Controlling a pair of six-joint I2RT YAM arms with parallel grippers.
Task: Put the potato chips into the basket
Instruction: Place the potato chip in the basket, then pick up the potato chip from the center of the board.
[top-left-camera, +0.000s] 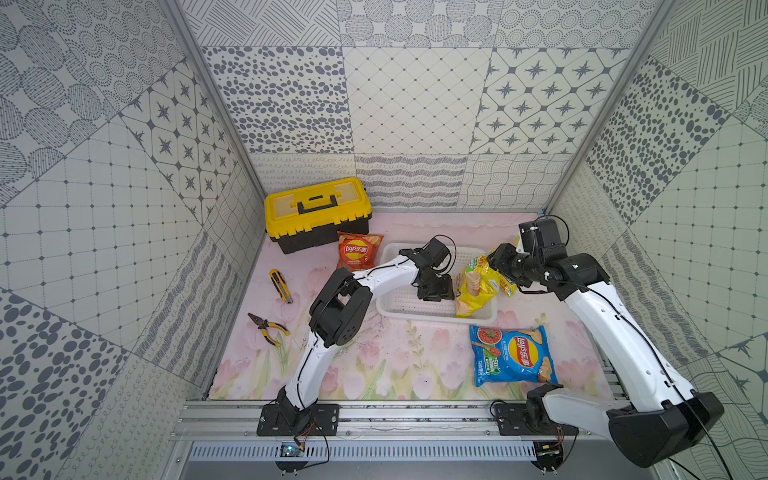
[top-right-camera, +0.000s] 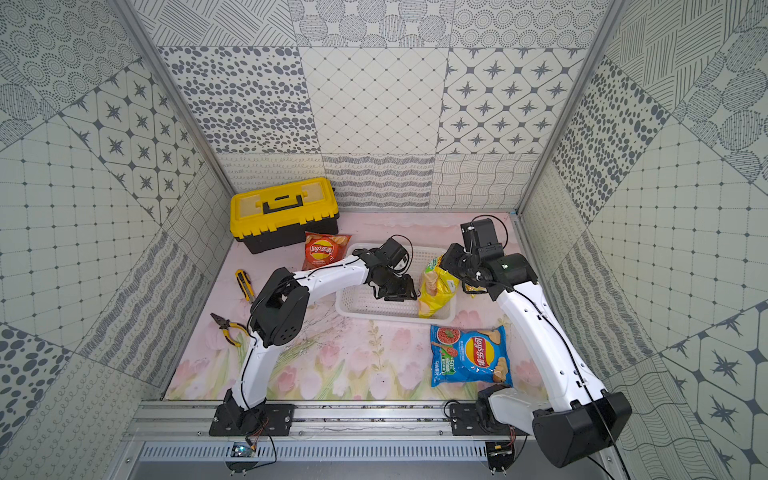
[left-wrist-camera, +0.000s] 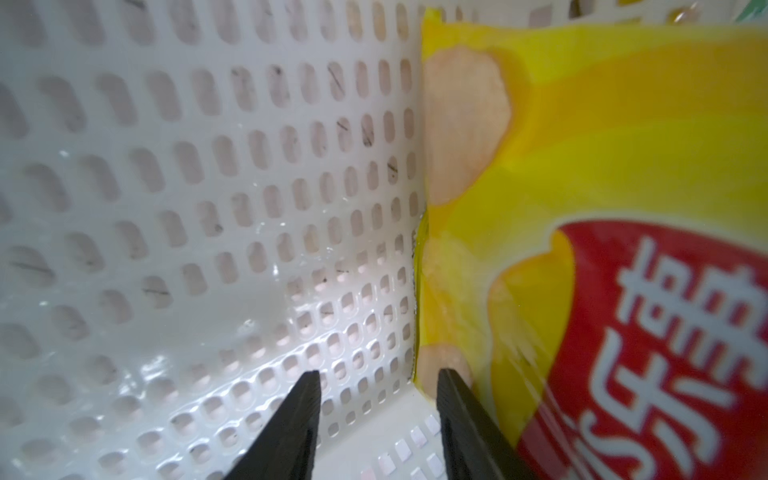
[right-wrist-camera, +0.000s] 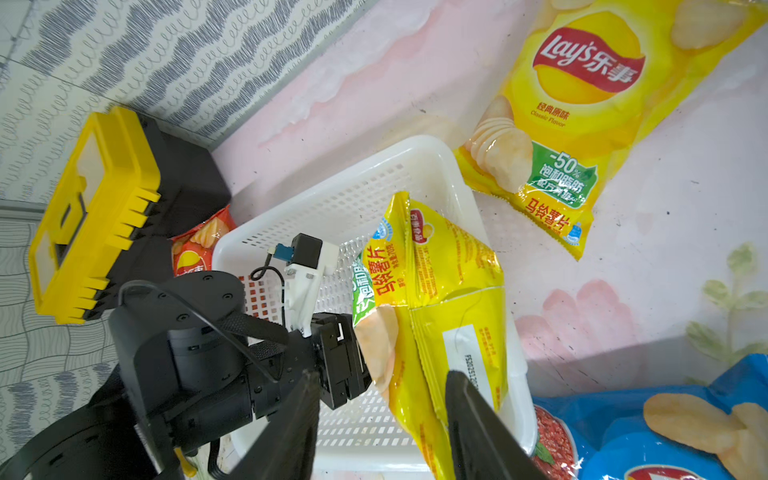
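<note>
The white basket (top-left-camera: 432, 318) (top-right-camera: 386, 318) sits mid-table. A crumpled yellow bag of potato chips (top-left-camera: 476, 286) (right-wrist-camera: 436, 270) stands on end at its right end. My right gripper (top-left-camera: 494, 259) (right-wrist-camera: 380, 399) hovers over that bag, jaws open and apart from it. Inside the basket, my left gripper (top-left-camera: 438, 293) (left-wrist-camera: 378, 382) is open and empty, one finger beside the yellow bag (left-wrist-camera: 602, 166). A second yellow bag (right-wrist-camera: 582, 104) lies on the table to the right of the basket. The red-orange bag (top-left-camera: 358, 251) lies to the basket's left. Nearer the front, the blue bag (top-left-camera: 511, 355) lies flat.
A yellow-and-black toolbox (top-left-camera: 318, 212) stands at the back left. A yellow utility knife (top-left-camera: 280, 286) and pliers (top-left-camera: 268, 328) lie on the left of the flowered mat. Patterned walls close in three sides, and a metal rail runs along the front.
</note>
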